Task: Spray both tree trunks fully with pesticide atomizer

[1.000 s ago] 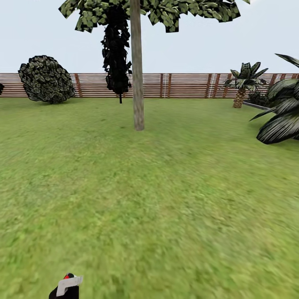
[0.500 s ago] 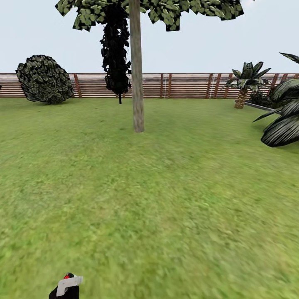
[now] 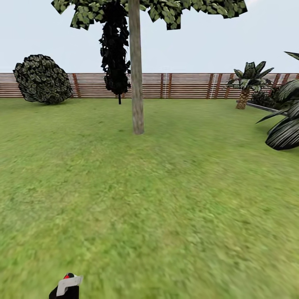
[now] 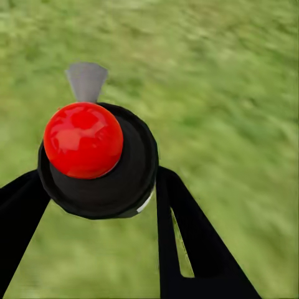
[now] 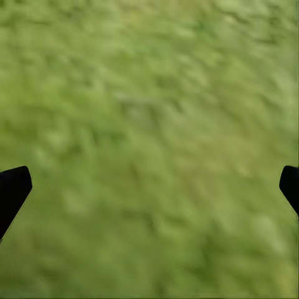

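Observation:
One tree stands ahead in the head view, its pale straight trunk (image 3: pixel 137 83) rising from the lawn to a dark blocky crown (image 3: pixel 187 10). The pesticide atomizer (image 3: pixel 67 285) peeks in at the bottom left edge, showing a black body, red cap and grey trigger. In the left wrist view my left gripper (image 4: pixel 99 180) is shut on the atomizer (image 4: pixel 96 159), whose grey nozzle (image 4: pixel 86 80) points away over the grass. My right gripper (image 5: pixel 152 184) is open over bare grass, with its black fingertips (image 5: pixel 14 187) far apart.
A brown slat fence (image 3: pixel 187 85) closes the far side of the lawn. A round shrub (image 3: pixel 41 79) sits at the back left and a near-black conifer (image 3: pixel 115 54) just behind the trunk. A small palm (image 3: pixel 248 81) and large dark fronds (image 3: pixel 286 124) stand to the right.
The whole head view has shifted slightly as the camera advances: the trunk's base sits lower and the side plants have spread outward. The atomizer keeps its place in my left gripper.

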`<state>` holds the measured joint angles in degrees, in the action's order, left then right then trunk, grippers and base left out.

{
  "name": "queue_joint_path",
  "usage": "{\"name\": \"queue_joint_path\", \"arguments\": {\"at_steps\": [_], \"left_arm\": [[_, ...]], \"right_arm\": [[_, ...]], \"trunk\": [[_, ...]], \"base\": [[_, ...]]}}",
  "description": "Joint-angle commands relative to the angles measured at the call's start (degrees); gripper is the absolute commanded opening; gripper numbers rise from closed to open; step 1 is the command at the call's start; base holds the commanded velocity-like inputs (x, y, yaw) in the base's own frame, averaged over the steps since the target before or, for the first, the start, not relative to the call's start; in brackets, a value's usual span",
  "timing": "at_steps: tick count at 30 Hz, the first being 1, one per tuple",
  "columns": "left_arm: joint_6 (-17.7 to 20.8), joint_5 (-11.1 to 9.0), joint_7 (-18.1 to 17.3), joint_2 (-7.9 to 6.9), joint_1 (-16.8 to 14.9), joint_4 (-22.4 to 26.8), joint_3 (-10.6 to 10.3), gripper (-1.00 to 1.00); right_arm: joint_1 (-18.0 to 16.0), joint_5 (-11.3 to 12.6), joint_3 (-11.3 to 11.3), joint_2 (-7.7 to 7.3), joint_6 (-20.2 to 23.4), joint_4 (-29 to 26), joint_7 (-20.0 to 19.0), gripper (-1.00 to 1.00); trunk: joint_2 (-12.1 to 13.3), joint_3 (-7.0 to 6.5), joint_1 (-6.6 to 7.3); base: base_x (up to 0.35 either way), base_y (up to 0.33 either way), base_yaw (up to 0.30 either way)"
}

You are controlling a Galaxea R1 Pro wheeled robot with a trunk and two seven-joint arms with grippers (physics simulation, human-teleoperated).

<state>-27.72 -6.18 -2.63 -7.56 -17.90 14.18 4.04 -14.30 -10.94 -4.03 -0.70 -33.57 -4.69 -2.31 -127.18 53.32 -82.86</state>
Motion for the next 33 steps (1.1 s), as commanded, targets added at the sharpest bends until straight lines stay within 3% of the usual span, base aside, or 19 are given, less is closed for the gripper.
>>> {"name": "queue_joint_path", "arguments": {"at_steps": [1, 33], "left_arm": [[-0.1, -0.5, -0.3, 0.0, 0.0, 0.0, 0.1, -1.0], [-0.1, -0.5, -0.3, 0.0, 0.0, 0.1, 0.1, -1.0]], "right_arm": [[0.0, -0.3, -0.4, 0.0, -0.2, 0.0, -0.2, 1.0], [0.0, -0.3, -0.4, 0.0, -0.2, 0.0, -0.2, 1.0]], "trunk": [[0.0, 0.05, -0.02], [0.0, 0.05, -0.02]], "base": [[0.339, 0.0, 0.0], [0.339, 0.0, 0.0]]}}
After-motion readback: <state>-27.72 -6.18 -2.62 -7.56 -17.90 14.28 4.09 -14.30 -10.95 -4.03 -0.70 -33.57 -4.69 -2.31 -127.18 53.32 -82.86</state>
